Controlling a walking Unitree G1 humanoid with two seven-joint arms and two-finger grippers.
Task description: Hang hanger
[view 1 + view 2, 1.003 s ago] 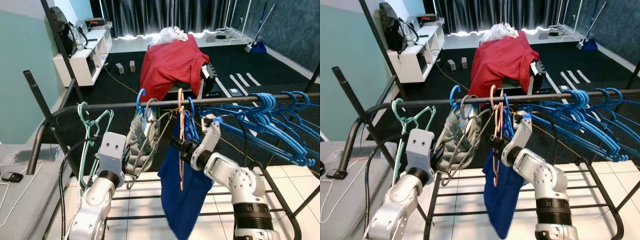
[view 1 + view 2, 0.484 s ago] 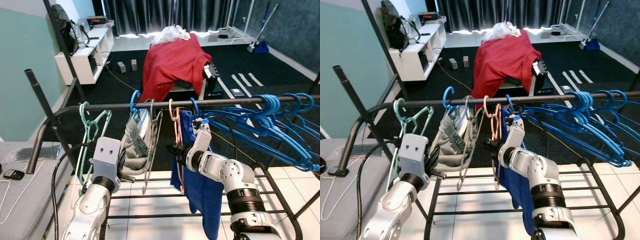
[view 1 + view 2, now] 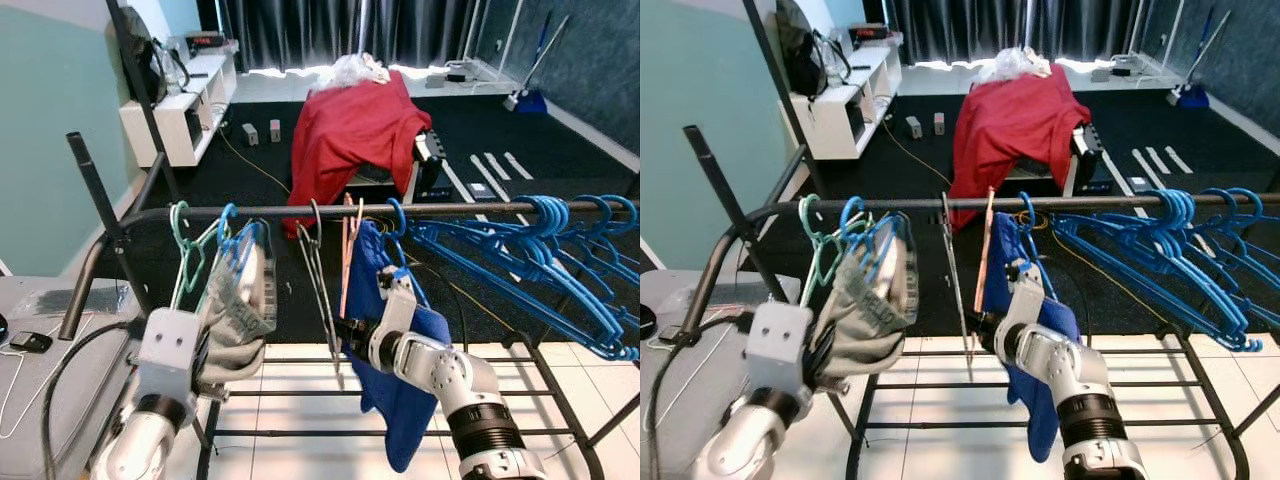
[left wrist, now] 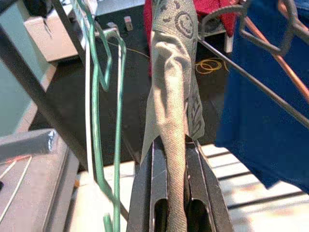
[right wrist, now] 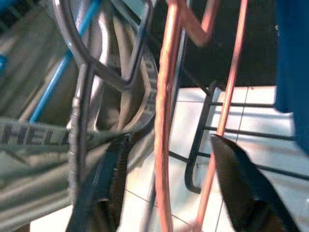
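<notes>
Since the earlier frame, the grey printed garment point(image 3: 243, 295) on its blue plastic hanger point(image 3: 232, 232) has slid left along the dark metal rail point(image 3: 300, 211), now hanging left of centre beside the green wire hanger point(image 3: 183, 250). Your left gripper point(image 4: 176, 193) is clenched on the garment's hem. Your right gripper point(image 5: 166, 193), fingers spread, straddles the copper-coloured hanger point(image 3: 346, 255) at mid-frame without pinching it. Before releasing, confirm the blue hook sits fully over the rail; let go gently so the garment does not swing into its neighbours.
</notes>
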